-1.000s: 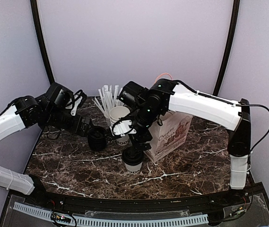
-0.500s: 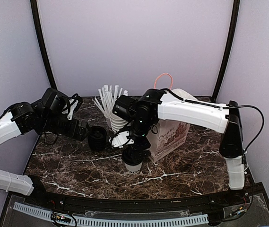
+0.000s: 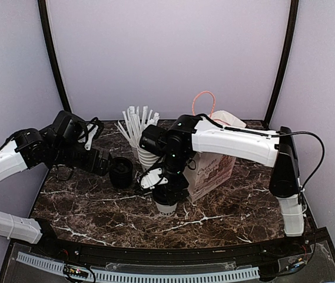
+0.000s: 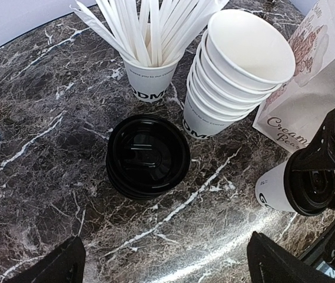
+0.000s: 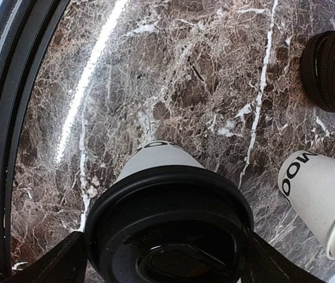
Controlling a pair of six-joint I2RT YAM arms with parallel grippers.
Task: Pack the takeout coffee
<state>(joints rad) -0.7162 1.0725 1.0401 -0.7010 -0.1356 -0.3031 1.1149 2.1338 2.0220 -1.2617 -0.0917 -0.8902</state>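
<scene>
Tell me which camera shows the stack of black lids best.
Left wrist: the lid stack sits centred, whole and unobstructed. Top external shows it small and dark; right wrist catches only its edge.

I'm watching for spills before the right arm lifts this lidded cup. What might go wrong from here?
1. The right gripper straddles the takeout coffee at its black lid; squeezing there might pop the lid off or let the cup slip.
2. The paper bag and the stack of lidless cups stand close by; a lift or swing might knock them.
</scene>
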